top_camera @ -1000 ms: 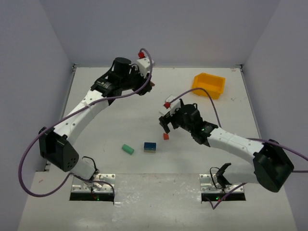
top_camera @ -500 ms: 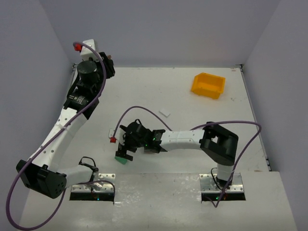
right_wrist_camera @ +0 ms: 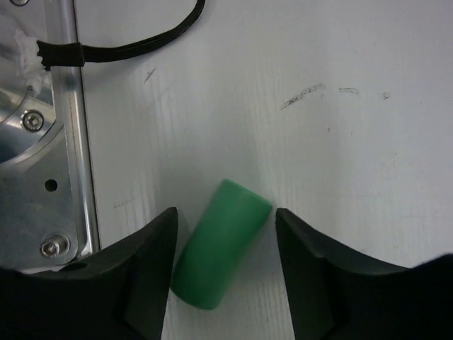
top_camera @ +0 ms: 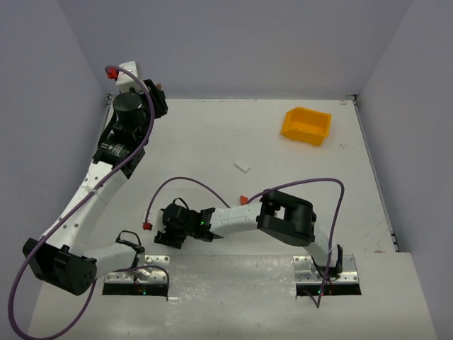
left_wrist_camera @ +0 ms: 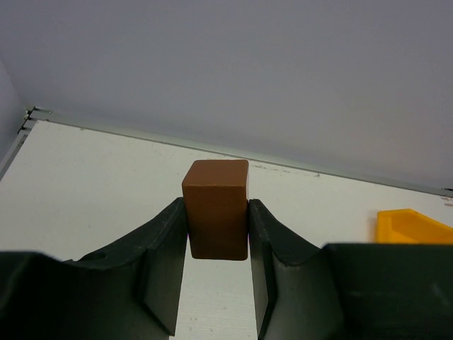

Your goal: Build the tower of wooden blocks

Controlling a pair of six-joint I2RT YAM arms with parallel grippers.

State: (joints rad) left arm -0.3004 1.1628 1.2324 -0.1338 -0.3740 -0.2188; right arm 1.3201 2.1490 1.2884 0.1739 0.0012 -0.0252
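Observation:
My left gripper is shut on a brown wooden block, which stands upright between the jaws well above the table. In the top view this gripper is raised at the far left corner. My right gripper is low over the table with its jaws open on either side of a green cylinder. The cylinder lies tilted on the table, with a gap on its right side. From above, the right gripper covers the cylinder. A small red block peeks out behind the right arm.
A yellow bin stands at the far right, also in the left wrist view as a yellow bin. A small white piece lies mid-table. The left arm's metal base plate and a black cable lie just left of the cylinder.
The right arm has folded back toward the near left, and its jaws have narrowed around the green cylinder. The left arm has swung to the far left corner, holding the brown block.

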